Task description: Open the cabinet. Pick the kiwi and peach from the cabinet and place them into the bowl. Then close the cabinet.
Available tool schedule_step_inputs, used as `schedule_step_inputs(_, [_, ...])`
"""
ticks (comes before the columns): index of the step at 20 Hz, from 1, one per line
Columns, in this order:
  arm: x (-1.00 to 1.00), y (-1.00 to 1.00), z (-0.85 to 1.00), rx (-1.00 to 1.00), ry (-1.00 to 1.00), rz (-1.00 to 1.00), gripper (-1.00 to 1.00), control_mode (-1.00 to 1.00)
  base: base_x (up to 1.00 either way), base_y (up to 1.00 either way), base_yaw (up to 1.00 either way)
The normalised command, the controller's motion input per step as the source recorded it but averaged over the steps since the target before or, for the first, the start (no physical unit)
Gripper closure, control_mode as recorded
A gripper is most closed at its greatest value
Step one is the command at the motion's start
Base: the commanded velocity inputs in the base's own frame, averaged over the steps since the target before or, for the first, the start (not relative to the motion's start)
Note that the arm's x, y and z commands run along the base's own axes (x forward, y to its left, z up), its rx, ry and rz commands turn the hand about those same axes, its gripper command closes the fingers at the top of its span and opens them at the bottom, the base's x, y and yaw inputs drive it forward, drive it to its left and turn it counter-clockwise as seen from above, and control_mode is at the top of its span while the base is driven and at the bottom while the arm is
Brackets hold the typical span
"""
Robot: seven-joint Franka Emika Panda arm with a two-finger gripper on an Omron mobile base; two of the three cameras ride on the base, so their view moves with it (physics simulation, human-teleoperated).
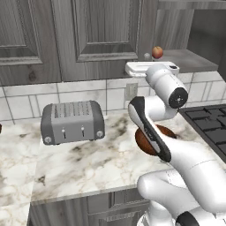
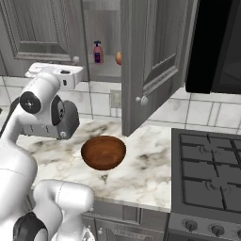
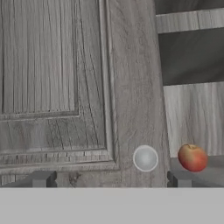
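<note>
1. Orange-red peach [image 3: 192, 157]: you see one, on the cabinet [image 1: 101, 35] shelf just beside the left door's knob [image 3: 145, 158]. It likely bruises; take it around the middle.
2. Fingers [image 3: 43, 178] spread wide, holding nothing, facing that knob.
3. One bowl [image 2: 103, 152] on the tabletop [image 2: 141, 164] below the cabinet; one bottle [image 2: 98, 52] inside.

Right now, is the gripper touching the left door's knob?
Apart. In the hand view the knob sits in the open space between the two fingertips, with bare door on both sides, and the gripper is open.
</note>
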Motion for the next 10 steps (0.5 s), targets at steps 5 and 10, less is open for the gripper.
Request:
schedule_step_inputs(5, [0.53,-0.16,0.00,0.03,0.00,0.00,-1.00,-1.00,0.00,0.00,0.00])
schedule_step_inputs(10, [0.44,-0.21,0.00,0.04,0.00,0.00,-1.00,-1.00,0.00,0.00,0.00])
